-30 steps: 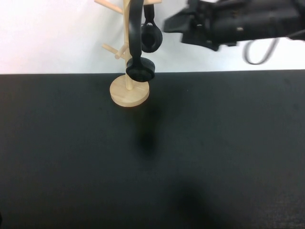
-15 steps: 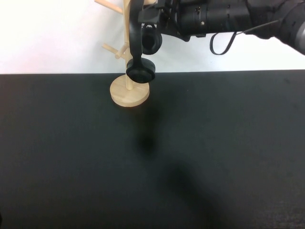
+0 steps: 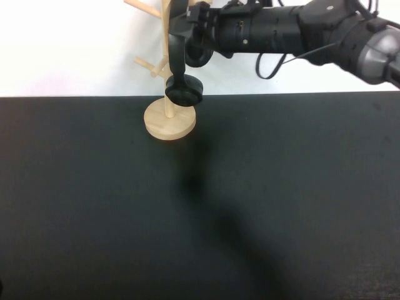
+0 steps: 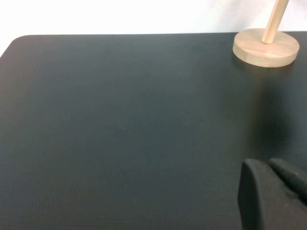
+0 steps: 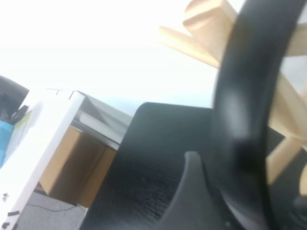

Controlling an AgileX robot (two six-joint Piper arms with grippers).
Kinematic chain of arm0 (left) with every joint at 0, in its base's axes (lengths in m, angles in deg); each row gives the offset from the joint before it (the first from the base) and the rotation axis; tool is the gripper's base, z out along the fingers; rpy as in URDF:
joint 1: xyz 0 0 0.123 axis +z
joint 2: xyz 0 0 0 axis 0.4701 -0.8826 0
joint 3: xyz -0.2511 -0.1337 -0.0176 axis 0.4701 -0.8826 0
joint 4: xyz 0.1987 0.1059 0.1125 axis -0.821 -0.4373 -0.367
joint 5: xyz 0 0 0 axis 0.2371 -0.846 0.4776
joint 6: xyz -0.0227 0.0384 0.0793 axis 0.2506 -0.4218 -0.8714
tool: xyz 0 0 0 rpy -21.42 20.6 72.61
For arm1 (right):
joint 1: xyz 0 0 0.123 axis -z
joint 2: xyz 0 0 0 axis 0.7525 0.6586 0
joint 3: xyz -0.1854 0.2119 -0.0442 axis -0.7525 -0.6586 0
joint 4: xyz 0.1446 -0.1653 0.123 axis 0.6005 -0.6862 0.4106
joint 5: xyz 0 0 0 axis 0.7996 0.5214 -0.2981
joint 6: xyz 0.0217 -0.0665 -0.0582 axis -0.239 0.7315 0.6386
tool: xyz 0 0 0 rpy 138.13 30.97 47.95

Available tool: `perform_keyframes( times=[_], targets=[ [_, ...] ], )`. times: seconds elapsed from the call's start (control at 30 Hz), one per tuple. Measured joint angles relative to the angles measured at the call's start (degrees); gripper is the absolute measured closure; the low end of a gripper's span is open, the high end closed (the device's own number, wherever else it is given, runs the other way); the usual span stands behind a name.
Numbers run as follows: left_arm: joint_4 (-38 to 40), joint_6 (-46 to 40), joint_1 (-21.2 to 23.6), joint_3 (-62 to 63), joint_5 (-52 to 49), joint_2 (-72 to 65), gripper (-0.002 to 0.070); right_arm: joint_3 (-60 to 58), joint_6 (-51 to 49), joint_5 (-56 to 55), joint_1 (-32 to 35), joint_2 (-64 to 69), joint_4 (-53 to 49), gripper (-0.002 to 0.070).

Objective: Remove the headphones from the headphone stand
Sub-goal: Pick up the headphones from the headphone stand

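Observation:
The black headphones (image 3: 177, 56) hang on the light wooden stand (image 3: 169, 122) at the table's far edge. One ear cup (image 3: 185, 92) is low by the pole, the other (image 3: 199, 55) is higher behind. My right gripper (image 3: 185, 24) reaches in from the right, high at the headband. In the right wrist view the headband (image 5: 249, 91) runs close beside one finger (image 5: 191, 191), with the stand's pegs (image 5: 206, 26) behind; the jaws look open around it. My left gripper (image 4: 269, 166) is shut and empty, low over the table, short of the stand's base (image 4: 265, 46).
The black table (image 3: 200, 206) stretches toward me from the stand. A white wall is behind it. Past the table's edge the right wrist view shows a white shelf (image 5: 43, 124) and a brown box (image 5: 72, 163).
My right arm has moved left, from clear of the stand to the top of the headband. The headphones and stand have not moved.

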Motion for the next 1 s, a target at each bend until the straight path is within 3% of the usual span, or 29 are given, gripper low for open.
perform_keyframes(
  times=[0.6,0.77,1.0],
  targets=[
    [0.0,0.0,0.0,0.0,0.0,0.0,0.0679,6.2,3.6,-2.0,-1.2,6.4,4.3,0.0242],
    [0.0,0.0,0.0,0.0,0.0,0.0,0.0679,6.2,6.1,-2.3,-1.2,6.4,6.1,0.0329],
    [0.0,0.0,0.0,0.0,0.0,0.0,0.0679,6.5,6.6,-2.3,-1.3,6.4,6.5,0.0537]
  ],
)
